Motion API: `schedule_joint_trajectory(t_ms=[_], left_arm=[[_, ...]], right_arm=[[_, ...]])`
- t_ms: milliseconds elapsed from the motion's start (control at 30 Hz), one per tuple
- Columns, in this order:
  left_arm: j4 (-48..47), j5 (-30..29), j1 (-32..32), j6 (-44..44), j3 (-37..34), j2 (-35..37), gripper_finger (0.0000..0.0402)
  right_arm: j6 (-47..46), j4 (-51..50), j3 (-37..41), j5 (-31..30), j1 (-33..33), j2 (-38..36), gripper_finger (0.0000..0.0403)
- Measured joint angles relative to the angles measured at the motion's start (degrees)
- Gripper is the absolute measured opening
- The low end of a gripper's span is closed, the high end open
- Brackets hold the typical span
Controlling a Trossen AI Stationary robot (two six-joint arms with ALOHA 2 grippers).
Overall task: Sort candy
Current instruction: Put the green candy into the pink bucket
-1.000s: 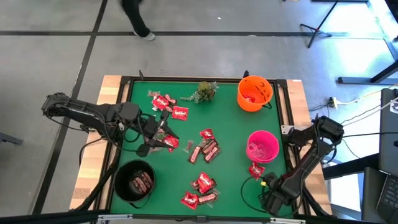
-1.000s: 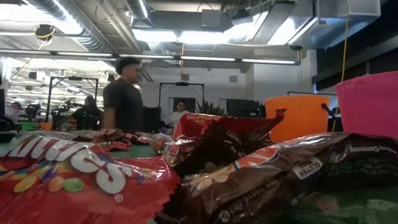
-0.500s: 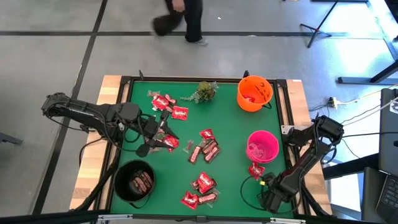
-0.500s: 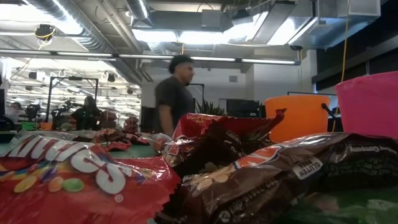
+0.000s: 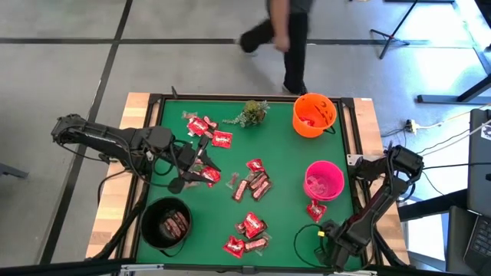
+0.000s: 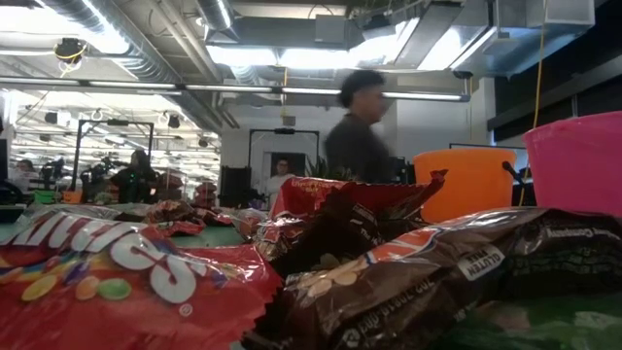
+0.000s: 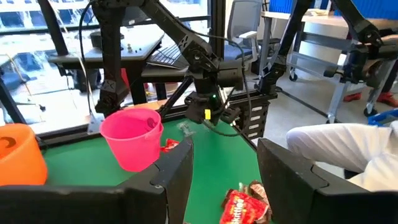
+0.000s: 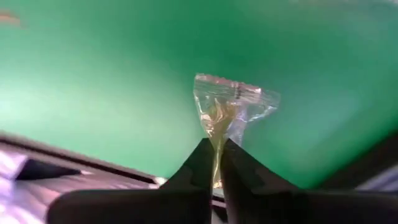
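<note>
Across our green bench (image 5: pixel 284 165) red and brown candy (image 5: pixel 252 184) lies scattered between orange, pink and black bowls; beyond it a person (image 5: pixel 280 34) crosses the grey floor. Our right pincer (image 8: pixel 214 163), at the near right corner, pinches a clear-wrapped sweet (image 8: pixel 231 109), its long axis running straight out from the fingertips. Our left pincer (image 7: pixel 221 180) hangs spread, mid-left.

- Two bowls (image 5: pixel 324 182) stand on the desk's (image 5: pixel 284 153) right side.
- A third bowl (image 5: pixel 164 224) sits front left.
- Candy (image 5: pixel 252 182) lies scattered between them.
- A plant sprig (image 5: pixel 253 112) lies at the back.
</note>
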State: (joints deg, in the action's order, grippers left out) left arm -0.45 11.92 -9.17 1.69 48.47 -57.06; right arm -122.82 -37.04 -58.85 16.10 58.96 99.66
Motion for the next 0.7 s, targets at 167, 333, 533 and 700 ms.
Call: schedule_joint_trajectory(t_ms=[167,333,533,700], left_arm=[[-1.43,1.12,-0.54,-1.11,0.00,-0.29,0.0167],[-1.48,1.12,-2.23,-1.14,0.07,-0.95,0.0167],[-1.48,1.09,-4.76,-1.13,0.07,-2.75,0.0167],[-1.26,0.64,-5.94,-1.14,0.07,-3.91,0.0167]], right_arm=[[2.06,-5.62,-5.75,-11.60,-0.02,0.00,0.0011],[5.55,-11.59,-11.99,-26.33,-0.04,-0.02,0.0017],[10.20,-20.42,-18.25,-43.10,-0.07,-0.04,0.0018],[7.31,-36.73,-23.60,-52.27,-0.07,-0.04,0.0018]])
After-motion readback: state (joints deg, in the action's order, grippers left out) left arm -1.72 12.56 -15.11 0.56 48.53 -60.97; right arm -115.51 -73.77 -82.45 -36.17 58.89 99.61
